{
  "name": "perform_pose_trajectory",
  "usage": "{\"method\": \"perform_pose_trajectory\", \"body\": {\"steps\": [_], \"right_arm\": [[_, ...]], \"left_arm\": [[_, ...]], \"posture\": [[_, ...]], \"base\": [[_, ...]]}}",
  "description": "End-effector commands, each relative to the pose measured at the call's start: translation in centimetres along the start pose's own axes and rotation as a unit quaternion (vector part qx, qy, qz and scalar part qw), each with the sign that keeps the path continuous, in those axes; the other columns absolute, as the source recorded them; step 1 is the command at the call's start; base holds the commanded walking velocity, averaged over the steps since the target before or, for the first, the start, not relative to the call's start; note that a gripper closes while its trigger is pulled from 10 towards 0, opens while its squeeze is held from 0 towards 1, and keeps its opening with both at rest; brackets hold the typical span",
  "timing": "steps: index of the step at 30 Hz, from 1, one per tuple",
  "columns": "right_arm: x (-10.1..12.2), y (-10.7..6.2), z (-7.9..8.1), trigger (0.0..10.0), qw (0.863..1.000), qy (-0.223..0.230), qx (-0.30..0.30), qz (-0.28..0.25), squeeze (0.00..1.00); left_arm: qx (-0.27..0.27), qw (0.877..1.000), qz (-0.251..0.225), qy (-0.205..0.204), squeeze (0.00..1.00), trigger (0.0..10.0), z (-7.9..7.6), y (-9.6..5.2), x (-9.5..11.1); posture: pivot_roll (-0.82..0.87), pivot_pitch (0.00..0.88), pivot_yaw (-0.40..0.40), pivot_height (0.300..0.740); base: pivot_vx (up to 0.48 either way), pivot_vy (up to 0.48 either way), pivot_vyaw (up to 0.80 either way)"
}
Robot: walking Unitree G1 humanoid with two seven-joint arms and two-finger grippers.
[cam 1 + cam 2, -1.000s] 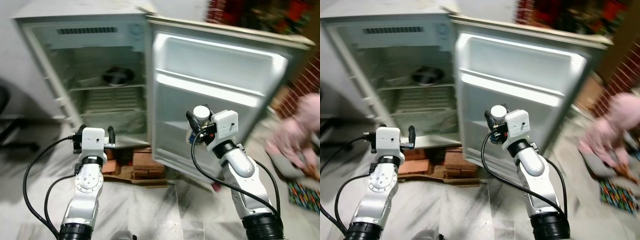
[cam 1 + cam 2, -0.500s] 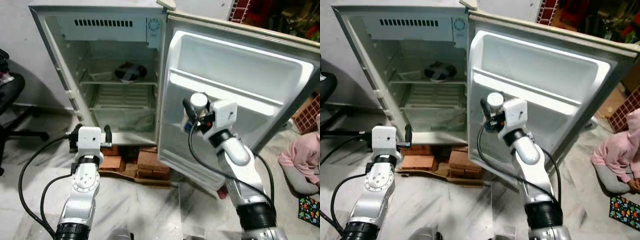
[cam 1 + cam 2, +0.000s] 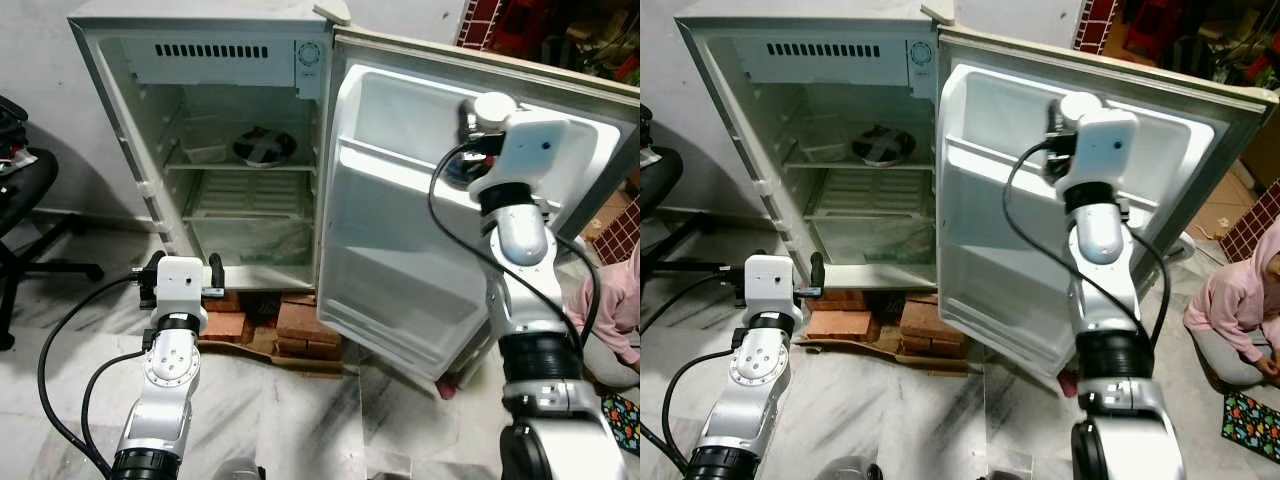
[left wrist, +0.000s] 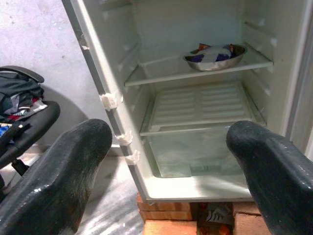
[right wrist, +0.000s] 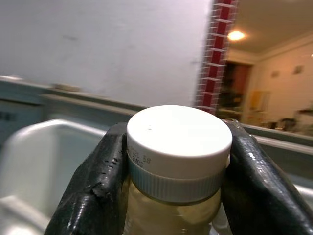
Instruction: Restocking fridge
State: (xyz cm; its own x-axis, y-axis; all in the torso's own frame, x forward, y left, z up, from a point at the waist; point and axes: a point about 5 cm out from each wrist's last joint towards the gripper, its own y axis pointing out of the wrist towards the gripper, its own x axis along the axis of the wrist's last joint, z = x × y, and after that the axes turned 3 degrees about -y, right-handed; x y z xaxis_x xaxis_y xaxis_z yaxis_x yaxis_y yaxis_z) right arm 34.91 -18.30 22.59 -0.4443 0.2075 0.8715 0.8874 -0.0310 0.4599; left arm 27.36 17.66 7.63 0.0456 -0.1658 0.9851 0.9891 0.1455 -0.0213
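My right fingers [image 5: 247, 166] stayed clamped on the white-capped bottle [image 5: 178, 147] — raised from mid-door to the fridge door [image 3: 400, 260]'s top shelf; left fingers [image 4: 73, 166] apart.

Faint printed code, unreadable, on the bottle cap [image 5: 179, 147].

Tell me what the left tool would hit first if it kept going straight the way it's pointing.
Probably the fridge: the left tool, fingers apart, faces the open lower compartment below the glass shelf. Depth is unclear.
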Motion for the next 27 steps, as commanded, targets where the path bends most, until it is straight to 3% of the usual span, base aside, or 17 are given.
{"method": "perform_pose_trajectory", "body": {"steps": [1, 7, 11, 14, 20, 22, 27], "right_arm": [[0.2, 0.7, -0.7, 10.0, 1.0, -0.008, -0.022, -0.009, 0.0], [-0.3, 2.1, -0.9, 10.0, 0.996, -0.073, -0.043, -0.01, 0.0], [-0.9, 2.1, -0.9, 10.0, 0.994, -0.097, -0.049, -0.004, 0.0], [-2.9, 1.7, -1.0, 10.0, 0.991, -0.117, -0.051, 0.038, 0.0], [-5.1, 0.9, -2.2, 10.0, 0.984, -0.123, -0.08, 0.101, 0.0], [-6.1, 0.6, -3.4, 10.0, 0.98, -0.118, -0.096, 0.131, 0.0], [-6.7, 0.4, -4.1, 10.0, 0.976, -0.108, -0.1, 0.159, 0.0]], "left_arm": [[-0.001, 1.0, -0.002, -0.001, 0.0, 10.0, 0.2, 0.0, 0.2], [0.0, 1.0, -0.001, 0.0, 0.0, 10.0, 0.2, -0.1, 0.2], [0.001, 1.0, -0.002, 0.0, 0.0, 10.0, 0.2, -0.1, 0.2], [0.003, 1.0, -0.001, 0.0, 0.0, 10.0, 0.3, -0.2, 0.2], [0.005, 1.0, 0.001, 0.001, 0.0, 10.0, 0.4, -0.5, 0.1], [0.006, 1.0, 0.002, 0.001, 0.0, 10.0, 0.5, -0.6, 0.0], [0.004, 1.0, 0.004, 0.001, 0.0, 10.0, 0.5, -0.6, 0.0]], "posture": [[0.11, 0.035, -0.036, 0.74], [0.12, 0.038, -0.038, 0.74], [0.12, 0.041, -0.041, 0.74], [0.13, 0.046, -0.045, 0.74], [0.13, 0.05, -0.047, 0.74], [0.13, 0.053, -0.047, 0.74], [0.13, 0.054, -0.045, 0.74]], "base": [[0.0, 0.0, 0.0], [0.0, 0.0, 0.0], [0.0, 0.0, 0.0], [0.0, 0.0, 0.0], [0.0, 0.0, 0.0], [0.0, 0.0, 0.0], [0.0, 0.0, 0.0]]}}
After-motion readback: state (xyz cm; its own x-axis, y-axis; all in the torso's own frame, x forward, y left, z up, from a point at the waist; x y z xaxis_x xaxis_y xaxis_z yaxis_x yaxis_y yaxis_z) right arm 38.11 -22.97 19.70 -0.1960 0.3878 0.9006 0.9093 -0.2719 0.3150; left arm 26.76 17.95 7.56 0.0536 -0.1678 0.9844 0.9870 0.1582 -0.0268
